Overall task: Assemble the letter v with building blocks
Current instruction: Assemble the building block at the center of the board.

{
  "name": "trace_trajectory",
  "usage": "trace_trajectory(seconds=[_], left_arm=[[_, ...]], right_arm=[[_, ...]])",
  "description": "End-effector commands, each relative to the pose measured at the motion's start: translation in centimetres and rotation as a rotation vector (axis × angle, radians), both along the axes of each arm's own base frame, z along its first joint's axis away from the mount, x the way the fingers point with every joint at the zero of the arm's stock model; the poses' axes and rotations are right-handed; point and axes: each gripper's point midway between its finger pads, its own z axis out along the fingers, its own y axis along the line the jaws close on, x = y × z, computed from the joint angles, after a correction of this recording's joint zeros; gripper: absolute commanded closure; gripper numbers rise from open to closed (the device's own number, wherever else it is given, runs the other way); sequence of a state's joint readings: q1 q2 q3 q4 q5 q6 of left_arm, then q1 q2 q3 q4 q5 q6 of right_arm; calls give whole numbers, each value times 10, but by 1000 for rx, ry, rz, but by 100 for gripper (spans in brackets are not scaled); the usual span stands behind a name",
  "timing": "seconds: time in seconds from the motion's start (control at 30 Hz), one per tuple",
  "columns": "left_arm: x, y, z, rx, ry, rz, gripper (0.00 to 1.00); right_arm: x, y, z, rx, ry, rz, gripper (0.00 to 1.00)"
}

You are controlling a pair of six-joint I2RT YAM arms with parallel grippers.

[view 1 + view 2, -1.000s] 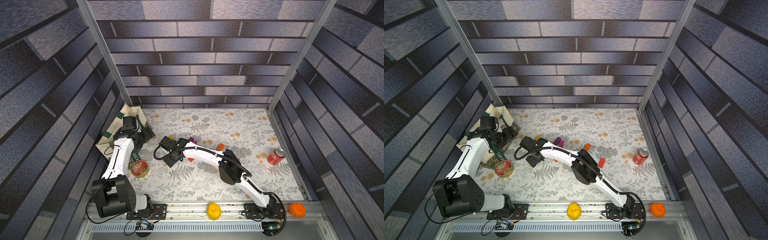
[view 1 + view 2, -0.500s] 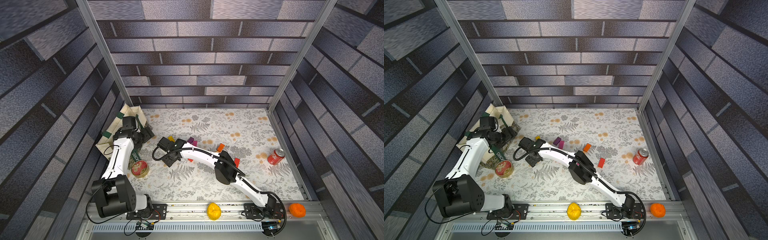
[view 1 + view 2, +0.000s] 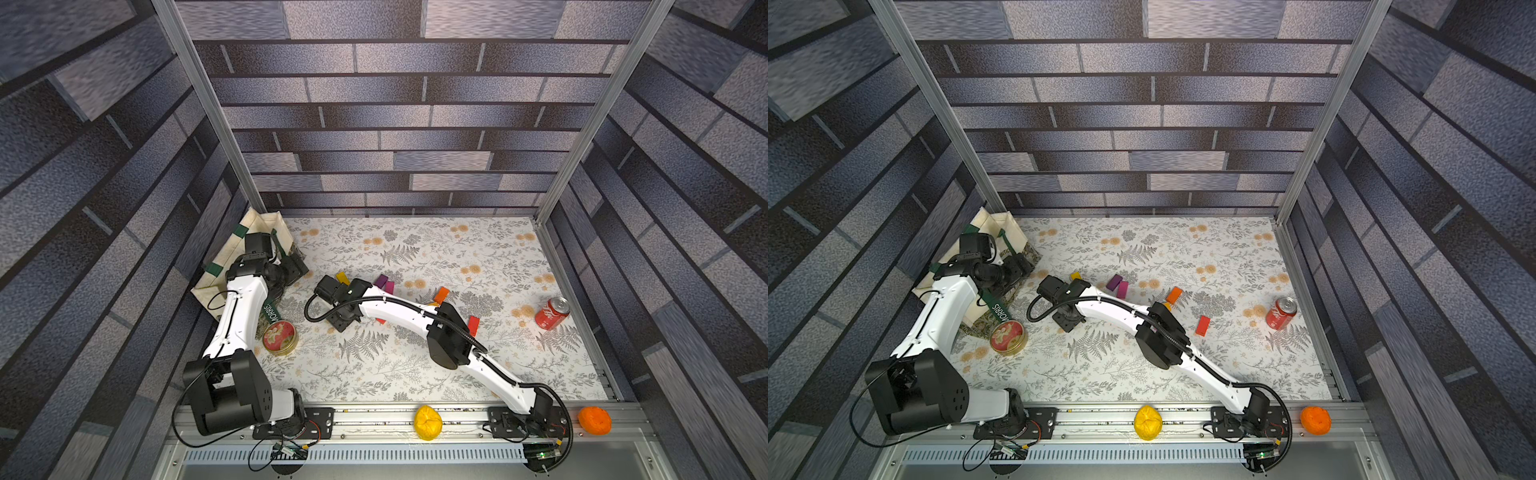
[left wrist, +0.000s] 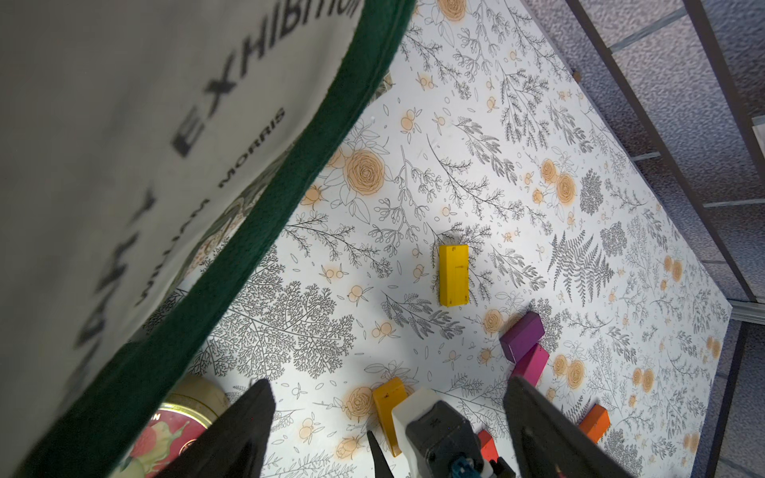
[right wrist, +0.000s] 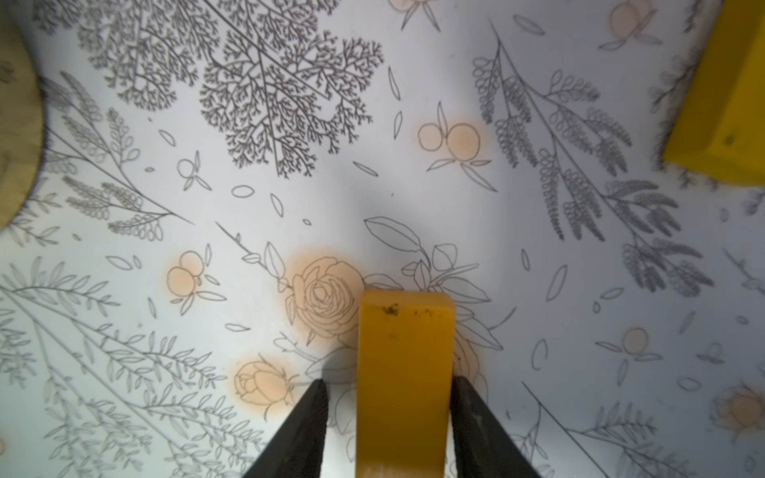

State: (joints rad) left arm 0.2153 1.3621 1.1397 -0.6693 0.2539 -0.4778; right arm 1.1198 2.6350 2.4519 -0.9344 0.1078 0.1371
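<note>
Table point(image 3: 415, 365): is carrying building blocks point(image 3: 1174, 294) lying scattered across its floral middle.
Tote bag point(image 3: 232, 249): is slumping in the far left corner.
Left gripper point(image 4: 389, 385): is hanging beside the bag, jaws gaping wide, gripping nothing.
Right gripper point(image 5: 388, 383): is straddling the amber block point(image 5: 403, 364), one finger touching, a gap showing at the other.
Small blocks: yellow block point(image 4: 453, 275) is lying alone, purple block point(image 4: 522, 336) touching magenta block point(image 4: 532, 364).

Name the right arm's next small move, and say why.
Probably close the right gripper fully on the dark yellow block: it lies between the fingers, one touching its side, a gap showing at the other, so it looks not yet gripped.
</note>
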Motion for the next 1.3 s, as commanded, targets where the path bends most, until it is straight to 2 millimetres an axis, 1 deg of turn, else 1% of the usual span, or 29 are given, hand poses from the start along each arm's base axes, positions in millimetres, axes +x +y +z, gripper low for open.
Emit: trace_trajectory(seconds=[0.0, 0.13, 0.27, 0.43, 0.6, 0.87, 1.07, 1.27], left_arm=[[-5, 7, -8, 22, 22, 14, 11], [-6, 7, -9, 31, 26, 19, 12], [-4, 1, -7, 14, 15, 5, 12], [-4, -3, -6, 8, 11, -7, 13], [-2, -6, -8, 9, 15, -12, 13], [-3, -14, -11, 2, 36, -29, 13], [-2, -23, -12, -20, 47, -46, 14], [-2, -26, -9, -28, 50, -48, 14]], right_arm=[[-5, -10, -12, -60, 18, -5, 61], [-6, -12, -8, -60, 23, -18, 67], [-10, -13, -9, -58, 52, -46, 73], [-8, -17, -6, -58, 66, -68, 75], [3, -21, 0, -46, 58, -89, 76], [25, -29, 2, -30, 49, -142, 77], [35, -34, 2, -30, 38, -179, 76], [43, -40, -2, -41, 36, -217, 76]])
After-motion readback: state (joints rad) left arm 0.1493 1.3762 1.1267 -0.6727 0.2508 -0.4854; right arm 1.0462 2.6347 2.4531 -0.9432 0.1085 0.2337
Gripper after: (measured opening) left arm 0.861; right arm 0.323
